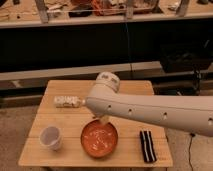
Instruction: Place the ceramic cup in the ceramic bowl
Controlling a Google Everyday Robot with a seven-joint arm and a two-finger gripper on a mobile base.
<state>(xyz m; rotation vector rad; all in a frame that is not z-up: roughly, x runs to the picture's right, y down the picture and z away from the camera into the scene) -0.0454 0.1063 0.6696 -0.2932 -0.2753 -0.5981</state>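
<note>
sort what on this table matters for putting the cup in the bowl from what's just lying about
For the job: ceramic cup, front left; ceramic bowl, front centre; gripper, mostly hidden under the arm, at the bowl's far rim.

Lying about: clear plastic bottle, on its side, back left; dark striped object, right of the bowl.

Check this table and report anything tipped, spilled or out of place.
Only the clear plastic bottle stands out: it lies on its side at back left. The ceramic cup stands upright at front left, the ceramic bowl sits flat, and the gripper hangs over the bowl's far rim.
</note>
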